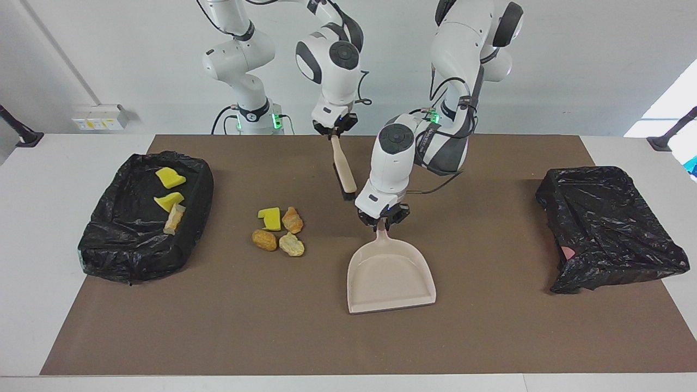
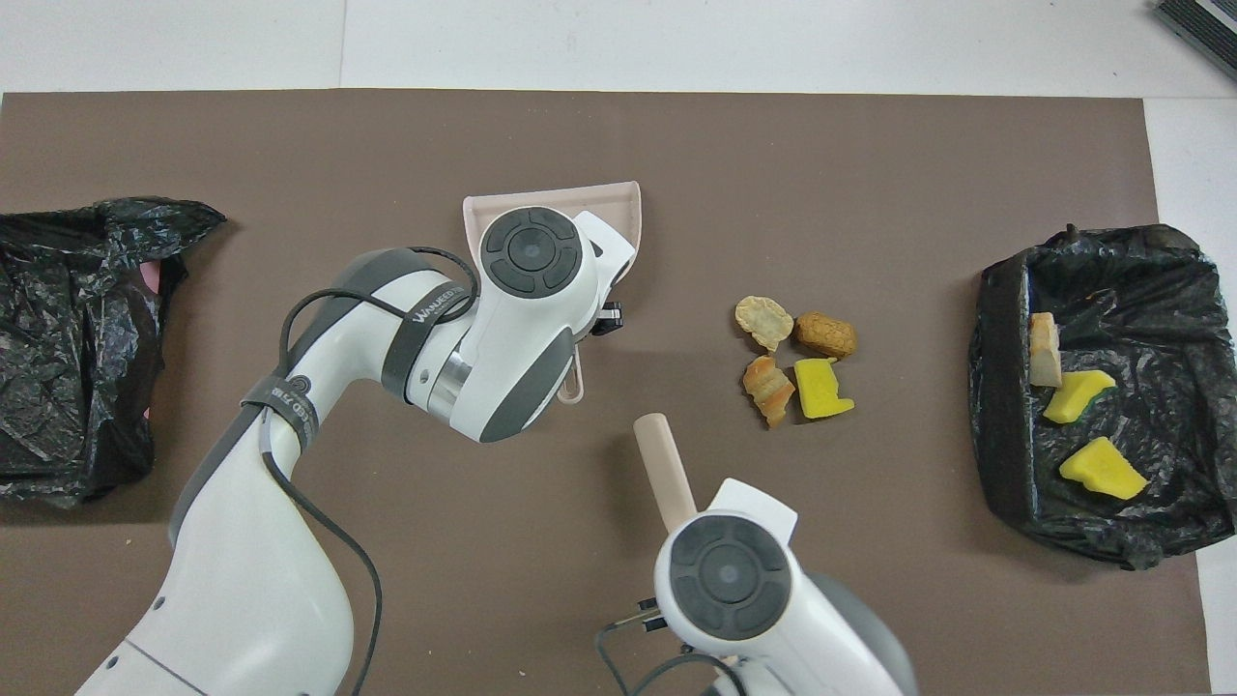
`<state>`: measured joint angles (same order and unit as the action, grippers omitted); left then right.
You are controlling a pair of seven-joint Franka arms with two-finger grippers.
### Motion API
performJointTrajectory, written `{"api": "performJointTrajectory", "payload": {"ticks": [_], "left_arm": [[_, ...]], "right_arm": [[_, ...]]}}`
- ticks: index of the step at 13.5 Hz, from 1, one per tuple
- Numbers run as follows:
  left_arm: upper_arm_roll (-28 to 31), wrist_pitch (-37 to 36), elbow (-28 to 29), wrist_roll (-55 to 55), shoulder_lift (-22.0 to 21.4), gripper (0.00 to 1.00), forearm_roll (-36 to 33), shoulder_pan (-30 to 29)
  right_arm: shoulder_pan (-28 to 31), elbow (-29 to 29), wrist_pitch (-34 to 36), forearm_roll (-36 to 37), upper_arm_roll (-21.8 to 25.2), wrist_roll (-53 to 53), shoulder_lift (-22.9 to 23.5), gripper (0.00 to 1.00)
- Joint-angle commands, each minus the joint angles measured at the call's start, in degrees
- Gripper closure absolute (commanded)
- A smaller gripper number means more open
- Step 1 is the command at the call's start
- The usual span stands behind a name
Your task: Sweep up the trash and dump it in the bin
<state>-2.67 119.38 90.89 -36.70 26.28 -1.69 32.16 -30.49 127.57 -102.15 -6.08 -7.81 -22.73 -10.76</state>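
One legible marking: white lettering, apparently "WANLEED", on the dark grey cable strap [image 2: 422, 314] around my left arm's forearm.

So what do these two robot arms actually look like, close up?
Both arms are glossy white, built from rounded segments with dark grey joint sections and round dark caps at the elbows and wrists. The left arm has black cables strapped along it and a band with lettering. Green lights glow near the joints. The left gripper and right gripper are small, black and two-fingered.
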Motion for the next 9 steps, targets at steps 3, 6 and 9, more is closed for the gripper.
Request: {"api": "performJointTrajectory", "payload": {"ticks": [3,6,9], "left_arm": [[0.5,-7.6,0.0,7.0,-6.2,1.00,-1.2,-2.3],[0.5,-13.2,0.7,19.4,-8.0,1.00,-1.3,-2.2],[0.7,-16.4,2.8,34.5,-9.6,1.00,-2.0,-2.2]], "right_arm": [[15.0,-2.8,3.0,7.2,-0.5,6.1,-0.9,1.00],[23.9,-3.5,0.5,13.2,-0.5,17.5,1.8,1.00],[26.5,-7.9,-2.3,20.8,-0.5,18.7,8.5,1.00]]}}
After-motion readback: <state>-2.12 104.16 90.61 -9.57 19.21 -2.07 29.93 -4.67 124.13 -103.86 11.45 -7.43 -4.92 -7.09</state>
